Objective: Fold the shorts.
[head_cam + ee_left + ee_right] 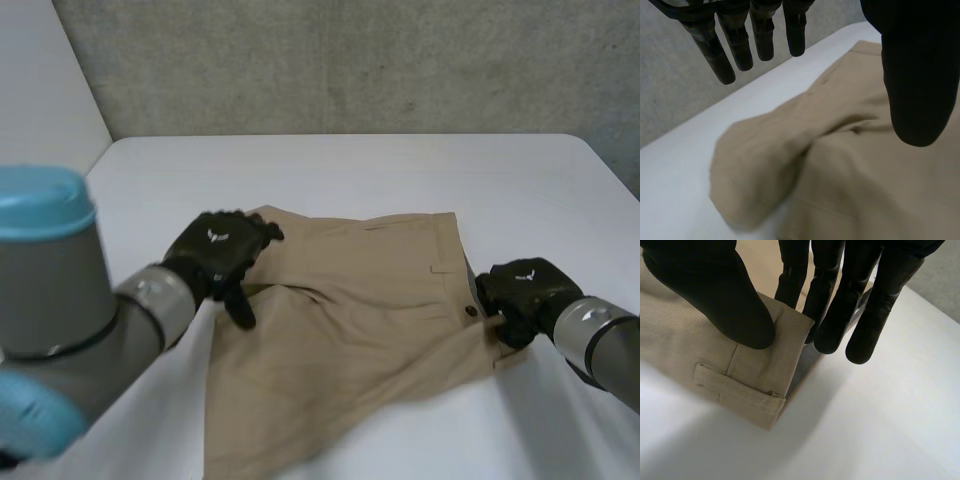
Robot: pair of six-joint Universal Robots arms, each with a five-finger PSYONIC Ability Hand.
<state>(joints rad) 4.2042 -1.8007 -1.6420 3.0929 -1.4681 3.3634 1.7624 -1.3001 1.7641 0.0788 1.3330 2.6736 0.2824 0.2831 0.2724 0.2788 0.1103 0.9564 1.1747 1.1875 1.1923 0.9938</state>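
Tan shorts [370, 300] lie spread on the white table [350, 170], with the waistband toward my right and a leg partly folded over at the left. My left hand [215, 250] hovers over that folded leg with straight fingers [740, 45] set apart from the thumb, holding nothing; the cloth [850, 165] lies loose beneath it. My right hand [520, 288] is at the waistband's end. Its thumb [715, 295] presses on top of the waistband [760, 370] and its fingers [835, 315] are behind the edge, pinching the cloth. A belt loop [735, 392] shows just below the thumb.
A grey concrete wall [350, 60] rises behind the table. Bare white tabletop lies beyond the shorts at the back and to the right of my right hand [880, 415]. My left arm [60, 300] fills the near left.
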